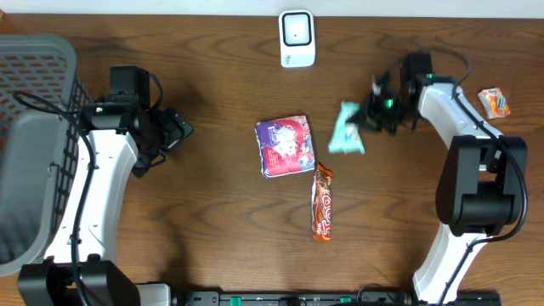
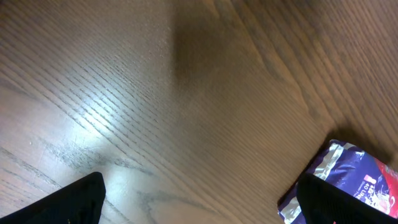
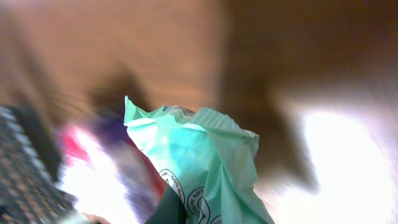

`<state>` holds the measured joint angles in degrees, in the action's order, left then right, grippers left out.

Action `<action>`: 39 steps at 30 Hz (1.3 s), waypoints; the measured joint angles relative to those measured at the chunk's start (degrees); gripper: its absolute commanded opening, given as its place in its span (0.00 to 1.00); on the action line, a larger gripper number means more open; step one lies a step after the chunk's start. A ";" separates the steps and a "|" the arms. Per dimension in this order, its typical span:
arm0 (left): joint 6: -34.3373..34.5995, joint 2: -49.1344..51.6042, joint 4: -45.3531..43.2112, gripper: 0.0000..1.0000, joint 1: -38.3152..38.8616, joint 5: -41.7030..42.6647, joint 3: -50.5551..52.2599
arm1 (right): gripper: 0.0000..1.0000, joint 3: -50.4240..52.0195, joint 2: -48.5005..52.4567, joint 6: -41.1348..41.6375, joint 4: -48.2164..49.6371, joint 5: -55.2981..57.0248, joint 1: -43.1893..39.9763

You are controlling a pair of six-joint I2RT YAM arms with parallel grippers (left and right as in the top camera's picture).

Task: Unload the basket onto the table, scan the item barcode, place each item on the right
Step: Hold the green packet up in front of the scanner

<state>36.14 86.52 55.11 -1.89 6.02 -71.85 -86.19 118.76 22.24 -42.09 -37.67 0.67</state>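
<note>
1. Overhead: The right gripper [image 1: 364, 117] was clamped on the right end of the green packet [image 1: 346, 130], right of centre on the table [image 1: 212, 221]. The packet was below and to the right of the white scanner [image 1: 297, 38], which stood at the far edge, and the two were apart. A purple pouch [image 1: 286, 146] lay flat near the middle. An orange bar [image 1: 323, 202] lay lengthwise just below the pouch's right corner. A small orange pack [image 1: 494, 102] sat alone near the right edge. The left gripper [image 1: 178, 129] was over bare wood on the left with its jaws apart, holding nothing. It was well apart from the pouch and beside a grey basket [image 1: 34, 144].

2. Left wrist: Both dark fingers [image 2: 74, 202] stood wide apart at the bottom corners with only wood grain between them. A corner of the purple pouch showed at the lower right, next to the right-hand finger. I could not tell whether they touched.

3. Right wrist: The picture was badly blurred. The green packet filled the lower middle with its crimped edge pointing up, close to the camera. A purple and red smear behind it on the left was probably the pouch. The fingers themselves could not be made out.
</note>
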 measured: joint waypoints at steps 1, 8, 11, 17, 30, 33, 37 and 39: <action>0.00 0.00 0.00 0.98 0.00 0.00 0.00 | 0.01 -1.44 0.02 2.56 3.13 -0.31 0.50; 0.00 0.00 0.00 0.98 0.00 -0.02 0.00 | 0.01 -4.83 0.00 21.94 32.92 1.60 7.04; 0.00 0.00 0.00 0.98 0.00 0.00 0.00 | 0.01 -4.92 0.04 28.20 40.61 5.27 10.29; 0.00 0.00 -0.02 0.98 0.00 0.00 0.00 | 0.01 -10.19 4.96 36.13 47.32 12.61 15.65; 0.00 0.00 0.00 0.98 0.00 0.00 0.00 | 0.01 -36.76 26.03 37.73 39.15 15.28 15.06; 0.00 0.00 0.00 0.98 0.00 0.00 0.00 | 0.01 -40.92 26.03 34.38 32.83 15.69 14.56; 0.00 0.00 0.00 0.98 0.00 0.00 0.00 | 0.01 -49.13 26.03 28.17 21.44 15.80 12.26; 0.00 0.00 0.00 0.98 0.00 0.00 0.00 | 0.01 -54.23 26.03 24.55 12.81 16.63 10.08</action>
<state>36.14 86.52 55.11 -1.89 6.02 -71.85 -140.42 144.79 46.78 -29.28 -21.04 10.74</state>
